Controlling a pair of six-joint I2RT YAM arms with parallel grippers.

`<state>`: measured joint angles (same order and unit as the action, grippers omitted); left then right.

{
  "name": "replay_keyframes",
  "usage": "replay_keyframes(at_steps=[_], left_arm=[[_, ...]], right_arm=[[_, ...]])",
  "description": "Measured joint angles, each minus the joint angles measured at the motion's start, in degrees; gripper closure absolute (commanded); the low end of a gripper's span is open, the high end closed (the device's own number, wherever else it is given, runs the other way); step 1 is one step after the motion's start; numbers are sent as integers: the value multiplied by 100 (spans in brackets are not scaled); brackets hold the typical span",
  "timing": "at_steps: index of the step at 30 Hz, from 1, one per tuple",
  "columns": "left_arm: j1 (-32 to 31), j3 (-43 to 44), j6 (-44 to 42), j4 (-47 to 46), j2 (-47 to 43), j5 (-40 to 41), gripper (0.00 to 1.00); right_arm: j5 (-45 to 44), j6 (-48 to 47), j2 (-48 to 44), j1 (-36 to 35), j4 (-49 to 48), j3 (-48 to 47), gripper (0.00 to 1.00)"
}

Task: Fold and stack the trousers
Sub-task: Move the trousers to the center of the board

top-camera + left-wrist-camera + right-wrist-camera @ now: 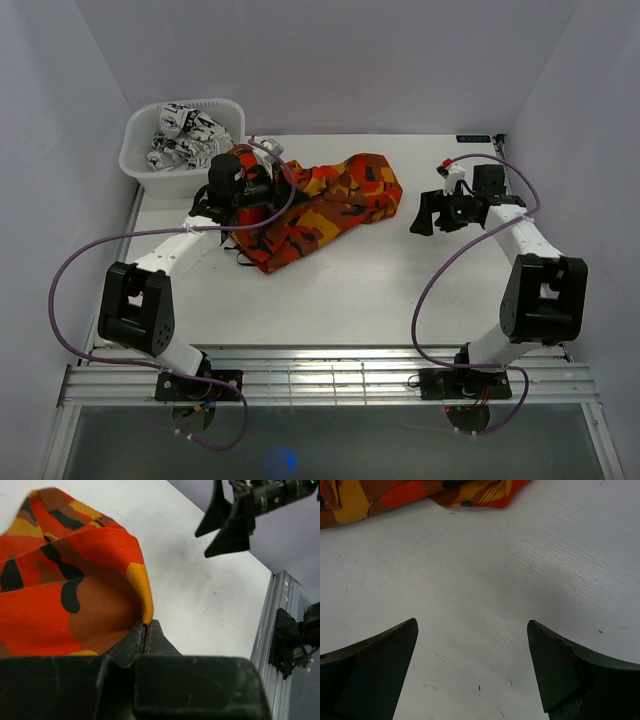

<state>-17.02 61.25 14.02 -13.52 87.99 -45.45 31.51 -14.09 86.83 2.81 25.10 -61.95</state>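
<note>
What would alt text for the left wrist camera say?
The left gripper is shut on an edge of the orange camouflage-print trousers over a white table. The right gripper hangs open in the far upper right.

You have one pair of trousers (320,205) in an orange, red, brown, yellow and black camouflage print, lying crumpled and unfolded on the desk (400,290). It stretches from the far-left area toward the middle of the far edge. A fold near its middle is pinched in the left gripper (147,630).
</note>
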Motion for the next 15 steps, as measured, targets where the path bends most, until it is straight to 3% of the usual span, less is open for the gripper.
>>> replay_keyframes(at_steps=[1,3,10,11,15], left_arm=[[-44,-7,-50,212,-7,-28,97],[-94,22,-236,688,-7,-46,79],[-26,238,-885,2404,-7,-205,57],[0,245,-1040,2653,-9,-225,49],[96,240,-1534,3475,-87,-289,32]], right_arm=[[-2,63,192,-57,-44,-63,5],[-33,208,546,-208,-170,-225,5],[-387,634,1541,-710,-647,-1049,6],[-459,691,1696,-765,-662,-1198,7],[-780,866,2271,-949,-778,-1764,10]])
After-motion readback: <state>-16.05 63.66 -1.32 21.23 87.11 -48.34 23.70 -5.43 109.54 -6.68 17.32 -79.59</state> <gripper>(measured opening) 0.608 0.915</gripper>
